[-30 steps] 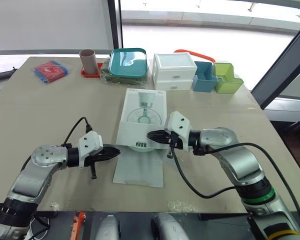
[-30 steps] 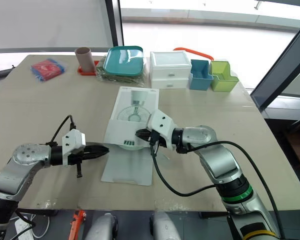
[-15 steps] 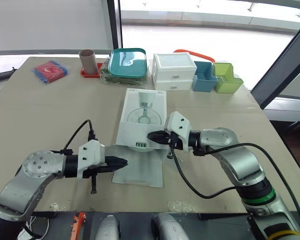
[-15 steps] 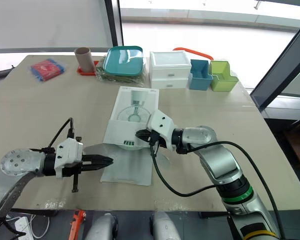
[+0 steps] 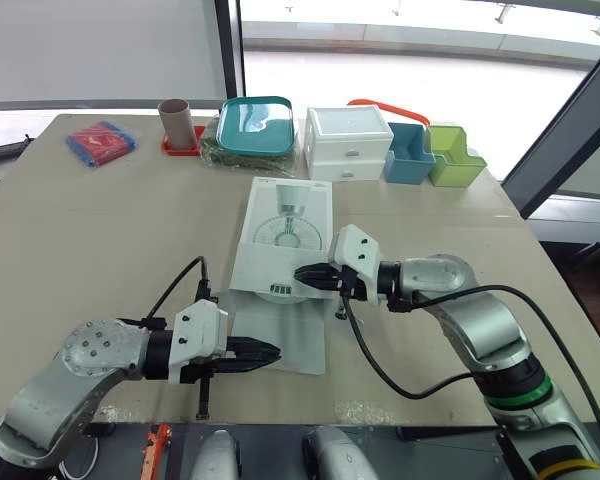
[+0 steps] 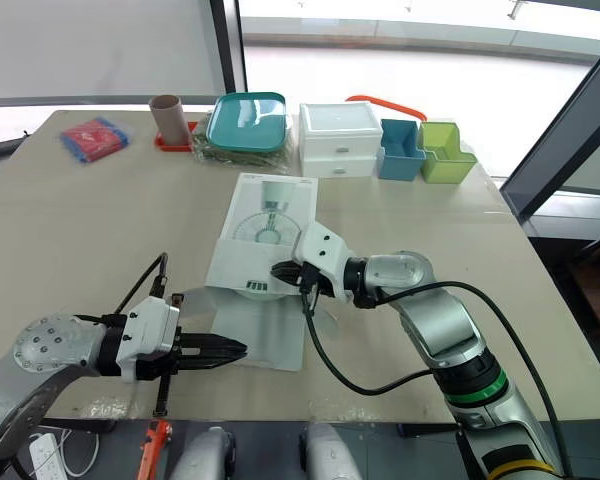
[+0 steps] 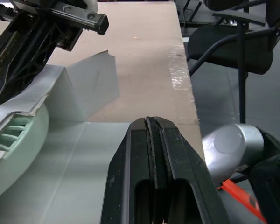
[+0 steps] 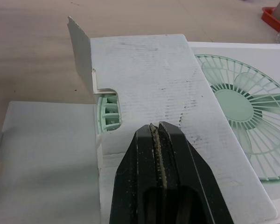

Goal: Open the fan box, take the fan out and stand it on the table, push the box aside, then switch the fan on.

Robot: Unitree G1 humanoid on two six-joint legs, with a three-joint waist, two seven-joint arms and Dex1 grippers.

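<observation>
The right end effector (image 5: 302, 272), pressed together, should pin the box (image 5: 285, 235) beneath its tips while the left end effector (image 5: 268, 355) (also pressed together, empty, over the folded-out flap (image 5: 280, 335)) spreads and draws the fan (image 8: 107, 119), peeking from the open end just ahead of it, straight out.

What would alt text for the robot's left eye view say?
A white fan box lies on a beige table with its near flap folded open. The right gripper, shut, sits at the box's open end, where the green fan peeks out; the left gripper, also shut, is over the flap's near edge.
</observation>
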